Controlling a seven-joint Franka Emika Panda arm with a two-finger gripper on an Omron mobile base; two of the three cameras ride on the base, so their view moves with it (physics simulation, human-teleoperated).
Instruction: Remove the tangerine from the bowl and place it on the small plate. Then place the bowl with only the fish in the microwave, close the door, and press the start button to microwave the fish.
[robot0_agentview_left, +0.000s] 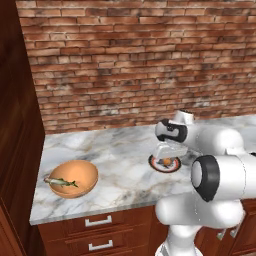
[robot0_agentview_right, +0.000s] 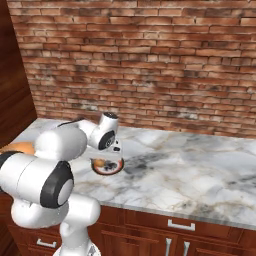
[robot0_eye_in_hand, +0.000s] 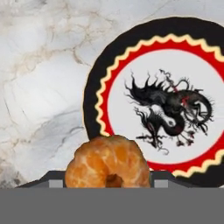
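Against the brick wall, on the marble counter (robot0_agentview_left: 125, 165), the tangerine (robot0_eye_in_hand: 108, 162) is being pinched in the gripper (robot0_eye_in_hand: 107, 183) over the small plate's (robot0_eye_in_hand: 162, 98) rim, not yet released. The bowl (robot0_agentview_left: 73, 178) with the fish (robot0_agentview_left: 61, 182) is waiting near the counter's left front corner; microwaving is judged entirely ahead.

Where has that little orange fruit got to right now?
The tangerine sits between the gripper fingers just over the near rim of the small plate, right of the bowl on the marble counter in the left base view.

tangerine (robot0_eye_in_hand: 108, 162) between gripper (robot0_eye_in_hand: 105, 180) fingers, over small plate (robot0_eye_in_hand: 98, 87) rim; marble counter (robot0_eye_in_hand: 39, 65) beneath
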